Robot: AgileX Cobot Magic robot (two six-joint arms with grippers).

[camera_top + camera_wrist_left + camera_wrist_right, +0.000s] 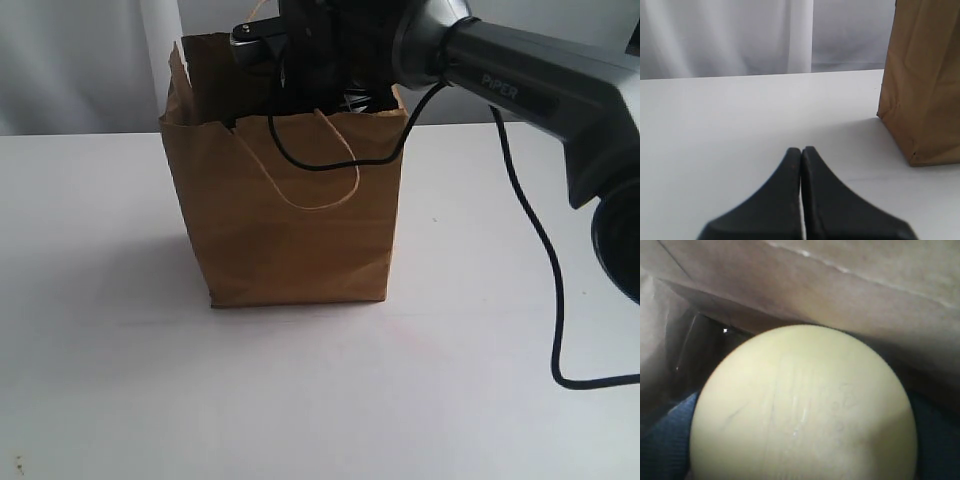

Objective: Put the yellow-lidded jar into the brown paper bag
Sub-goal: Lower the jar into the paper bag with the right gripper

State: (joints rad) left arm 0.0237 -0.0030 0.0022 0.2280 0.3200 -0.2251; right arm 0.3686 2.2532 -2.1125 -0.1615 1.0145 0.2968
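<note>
Left claw (pixel 801 150), empty with tips pressed together, hovers low over the white bench (pixel 715 125), near the brown paper bag (pixel 290 220). That bag stands upright, mouth open. The right arm (pixel 520 90) reaches down into it; the right claw is below the rim, its grip closed on an object. Inside is the yellow-lidded jar (pixel 800 405), between paper walls. I'd judge it best lowered straight and level to the bag floor before release.

We take this for a robot test bench: a plain white surface (pixel 715 110), a pale curtain (pixel 740 35) hanging beyond the fingers (pixel 780 200), a black cabled arm (pixel 530 90).
</note>
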